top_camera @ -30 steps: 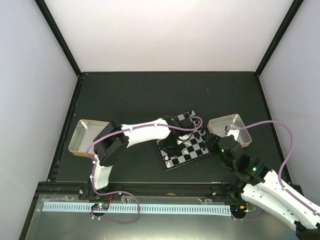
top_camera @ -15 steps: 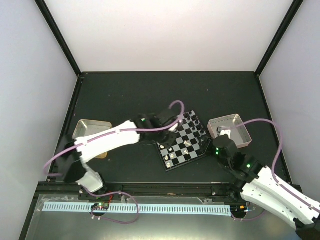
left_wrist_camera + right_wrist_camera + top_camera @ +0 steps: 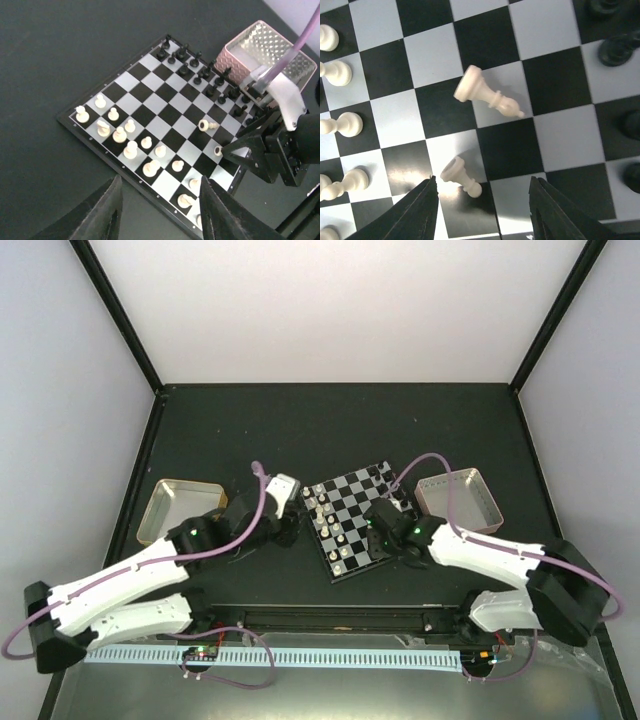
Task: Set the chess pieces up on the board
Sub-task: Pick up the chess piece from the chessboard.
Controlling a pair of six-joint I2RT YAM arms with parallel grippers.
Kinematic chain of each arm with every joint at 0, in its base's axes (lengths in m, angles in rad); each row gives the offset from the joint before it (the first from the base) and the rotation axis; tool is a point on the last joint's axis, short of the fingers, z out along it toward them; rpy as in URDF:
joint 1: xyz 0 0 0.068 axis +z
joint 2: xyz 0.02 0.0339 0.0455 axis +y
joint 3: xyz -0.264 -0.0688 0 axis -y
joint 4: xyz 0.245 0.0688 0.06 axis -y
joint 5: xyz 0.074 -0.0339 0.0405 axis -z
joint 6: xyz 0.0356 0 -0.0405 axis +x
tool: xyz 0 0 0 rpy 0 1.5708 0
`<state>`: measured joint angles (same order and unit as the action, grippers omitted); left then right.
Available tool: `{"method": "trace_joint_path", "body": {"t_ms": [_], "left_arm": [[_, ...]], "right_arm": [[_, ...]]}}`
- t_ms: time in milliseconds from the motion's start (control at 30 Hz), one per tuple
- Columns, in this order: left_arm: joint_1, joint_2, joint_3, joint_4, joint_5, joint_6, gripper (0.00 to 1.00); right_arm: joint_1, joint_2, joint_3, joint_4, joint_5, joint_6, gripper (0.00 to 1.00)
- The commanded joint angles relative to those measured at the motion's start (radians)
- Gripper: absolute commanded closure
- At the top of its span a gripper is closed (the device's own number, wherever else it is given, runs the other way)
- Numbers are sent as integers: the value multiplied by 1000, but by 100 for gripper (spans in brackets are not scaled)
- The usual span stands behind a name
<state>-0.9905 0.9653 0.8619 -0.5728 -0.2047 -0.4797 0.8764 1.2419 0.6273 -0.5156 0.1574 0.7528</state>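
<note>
The right gripper [image 3: 484, 202] is spread wide and empty, its two fingers [image 3: 422, 212] framing a patch of the board [image 3: 560, 135] from low above. Just ahead of the opening, nearer the finger at the left of the wrist view, a small cream pawn [image 3: 461, 182] is seen lying on its side — base away from the jaws and to the left, head toward the gap between them. Its long axis runs obliquely to the line on which the jaws would close, neither along it nor square across it. About a square farther out, a taller cream piece [image 3: 487, 93] is also toppled, on much the same slant. Standing cream pieces [image 3: 347, 124] are ranged off to the jaws' left, black pieces [image 3: 615, 50] to their right.

The left gripper [image 3: 161, 200] is likewise spread and carries nothing. It is poised off the board's edge on the cream side, so both toppled men lie well ahead of it, close beside the right gripper.

The right arm is judged much the nearer, and the pawn the likeliest next pick. The move is thought to hinge on wrist rotation — the jaws would need turning until they close across the pawn's slim body, then lowering over it. An off-centre pinch could roll so small and round a piece away, or the fallen neighbour could be nudged.
</note>
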Motion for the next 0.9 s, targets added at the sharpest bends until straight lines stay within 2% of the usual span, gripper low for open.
{"method": "trace_joint_path", "body": {"t_ms": [0, 133, 333, 567, 667, 867], "left_arm": [[10, -142, -92, 134, -75, -25, 55], [13, -225, -144, 146, -86, -23, 50], [13, -251, -162, 120, -89, -20, 50], [13, -262, -166, 111, -81, -13, 50], [13, -267, -170, 112, -82, -13, 50], [13, -266, -173, 118, -78, -14, 49]], "right_arm": [[19, 84, 64, -11, 29, -60, 49], [22, 148, 97, -22, 30, -85, 53], [23, 223, 137, -41, 43, -102, 58], [23, 268, 161, -63, 65, -100, 76], [22, 265, 155, -66, 53, -91, 77], [22, 239, 152, -79, 17, -90, 71]]}}
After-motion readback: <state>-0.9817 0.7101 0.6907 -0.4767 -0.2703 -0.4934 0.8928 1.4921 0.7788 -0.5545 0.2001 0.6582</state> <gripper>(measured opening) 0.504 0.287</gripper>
